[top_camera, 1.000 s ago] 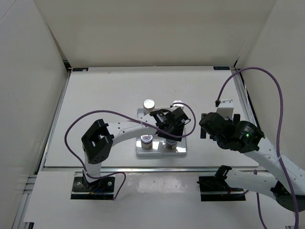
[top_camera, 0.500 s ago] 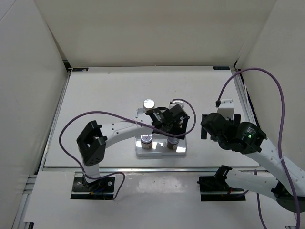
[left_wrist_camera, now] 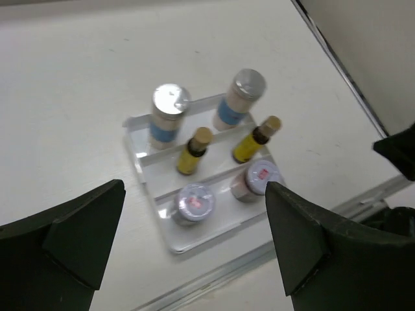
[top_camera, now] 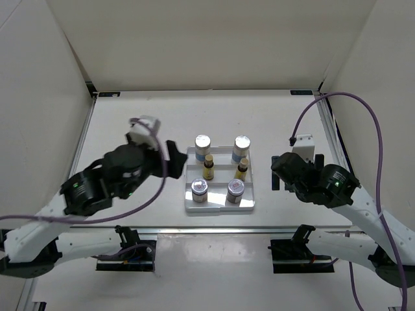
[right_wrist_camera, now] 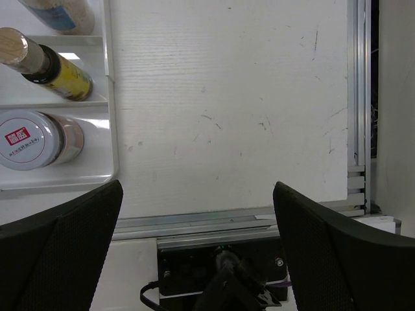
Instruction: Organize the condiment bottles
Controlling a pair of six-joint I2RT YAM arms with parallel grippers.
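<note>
The white table carries a white rectangular three-row tray near its front edge, between the two arms. Both arms are clear of it. The left gripper hangs above and to the tray's left with its fingers spread wide and nothing between them. The right gripper is off the tray's right side, equally wide and empty.

All six condiment bottles stand inside the tray in pairs. The two tall white bottles with silver caps and blue labels fill the far row. The two short silver-lidded brownish jars fill the near row. The two tiny yellow bottles with tan caps fill the middle row.

The sorting looks finished, so the step in hand is probably a clean retreat and a check. A good retreat would lift each arm up and outward, never across the tray. The left arm's purple cable should be kept from sweeping the tall bottles, which would topple most easily. The fingers are best left wide apart.

The right-hand tiny bottle seems to lean in the left wrist view. The camera angle may cause that, so it cannot be told for sure. If the lean is real, a light nudge at the cap would do.
</note>
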